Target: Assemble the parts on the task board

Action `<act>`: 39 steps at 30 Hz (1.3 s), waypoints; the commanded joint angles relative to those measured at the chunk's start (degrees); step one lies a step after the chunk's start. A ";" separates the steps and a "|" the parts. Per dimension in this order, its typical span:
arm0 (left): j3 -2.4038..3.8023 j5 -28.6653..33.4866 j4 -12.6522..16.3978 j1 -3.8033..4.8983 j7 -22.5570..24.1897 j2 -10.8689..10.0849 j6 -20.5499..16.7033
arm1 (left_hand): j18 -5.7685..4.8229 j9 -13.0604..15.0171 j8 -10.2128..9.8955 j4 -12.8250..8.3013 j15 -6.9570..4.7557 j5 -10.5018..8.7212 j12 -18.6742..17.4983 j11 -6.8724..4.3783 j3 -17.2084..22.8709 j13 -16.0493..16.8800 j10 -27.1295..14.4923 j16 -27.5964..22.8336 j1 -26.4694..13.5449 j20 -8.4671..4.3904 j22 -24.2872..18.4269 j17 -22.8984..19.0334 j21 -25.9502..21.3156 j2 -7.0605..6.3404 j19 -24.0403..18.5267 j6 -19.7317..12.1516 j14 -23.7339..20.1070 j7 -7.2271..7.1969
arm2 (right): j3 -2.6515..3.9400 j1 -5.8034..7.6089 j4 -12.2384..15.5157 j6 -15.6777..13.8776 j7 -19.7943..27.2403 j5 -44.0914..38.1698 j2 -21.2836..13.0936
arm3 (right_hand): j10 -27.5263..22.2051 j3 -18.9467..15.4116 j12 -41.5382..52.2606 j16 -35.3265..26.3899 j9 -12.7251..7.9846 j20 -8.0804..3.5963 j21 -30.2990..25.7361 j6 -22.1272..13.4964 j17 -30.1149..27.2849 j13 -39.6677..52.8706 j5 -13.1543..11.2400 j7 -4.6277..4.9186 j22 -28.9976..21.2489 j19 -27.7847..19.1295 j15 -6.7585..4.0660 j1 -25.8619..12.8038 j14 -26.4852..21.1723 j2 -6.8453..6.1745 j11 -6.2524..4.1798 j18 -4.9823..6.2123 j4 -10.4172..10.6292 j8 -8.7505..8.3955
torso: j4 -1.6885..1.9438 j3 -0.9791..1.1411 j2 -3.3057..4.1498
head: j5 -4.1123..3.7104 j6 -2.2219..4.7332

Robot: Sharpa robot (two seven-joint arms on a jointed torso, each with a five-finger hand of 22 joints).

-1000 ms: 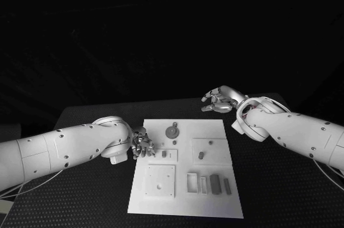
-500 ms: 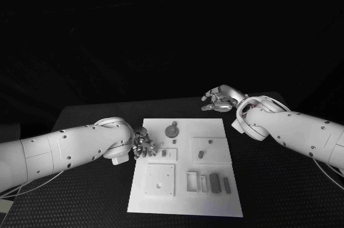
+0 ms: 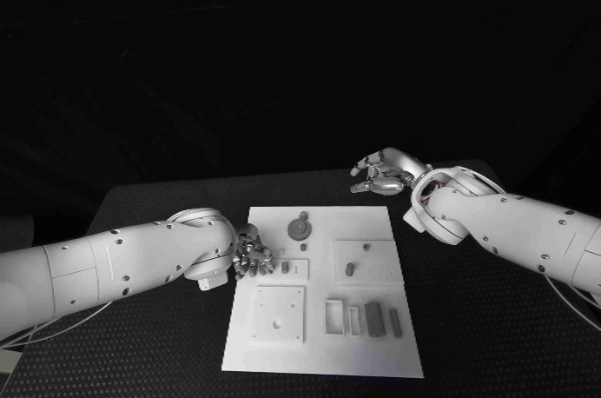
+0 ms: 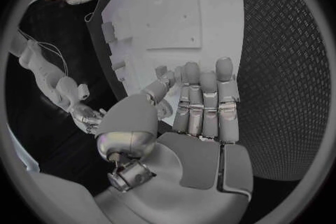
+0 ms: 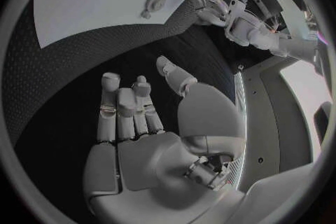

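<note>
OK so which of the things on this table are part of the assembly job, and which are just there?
Part of the job:
- task board
- round part near the board's far edge
- upright parts in a row near the board's right edge
- left hand, nearly closed at the board's left edge
- right hand, open, beyond the board

Just there:
- black table

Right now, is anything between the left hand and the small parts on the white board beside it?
Nothing visible. The left hand hovers at the left edge of the white rectangular task board, nearly closed, and the nearest small grey upright part stands right beside its fingertips.
</note>
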 commanded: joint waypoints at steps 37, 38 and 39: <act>-0.15 -3.52 -0.50 -0.30 0.08 0.64 0.48 | 1.04 2.62 0.16 -0.31 -0.25 0.24 0.23 -0.60 0.54 0.00 1.24 0.12 1.13 -0.36 1.38 -0.19 0.50 0.94 0.02 0.32 0.45 -0.01 | 0.03 -0.02 0.20 0.90 0.17 -0.05 -0.09 | -0.43 -0.20 0.26 0.33 -0.12 -0.24 -0.22 -0.68 -0.13 -0.16 0.14 1.05 0.62 0.21 0.02 -0.28 -0.31 0.21 0.04 0.80 0.05 0.35 | 0.01 0.02 0.00 | 0.02 -0.09; -0.15 -3.52 -0.52 -0.30 0.13 0.71 0.45 | 1.03 2.60 0.13 -0.32 -0.25 0.24 0.22 -0.60 0.53 0.00 1.25 0.11 1.10 -0.37 1.37 -0.21 0.53 0.82 0.03 0.27 0.47 0.00 | 0.03 -0.02 0.18 0.90 0.17 -0.05 -0.08 | -0.43 -0.20 0.26 0.33 -0.12 -0.24 -0.22 -0.69 -0.13 -0.16 0.14 1.05 0.62 0.21 0.02 -0.28 -0.31 0.21 0.04 0.80 0.05 0.35 | 0.01 0.02 0.00 | 0.04 -0.10; -0.15 -3.52 -0.55 -0.30 0.17 0.76 0.45 | 1.03 2.59 0.11 -0.33 -0.26 0.24 0.23 -0.61 0.53 -0.01 1.26 0.11 1.09 -0.38 1.37 -0.22 0.54 0.76 0.03 0.25 0.49 0.01 | 0.03 -0.02 0.17 0.91 0.17 -0.05 -0.07 | -0.43 -0.20 0.26 0.33 -0.12 -0.24 -0.22 -0.69 -0.13 -0.16 0.14 1.05 0.62 0.21 0.02 -0.28 -0.31 0.21 0.04 0.80 0.05 0.35 | 0.01 0.03 0.00 | 0.04 -0.10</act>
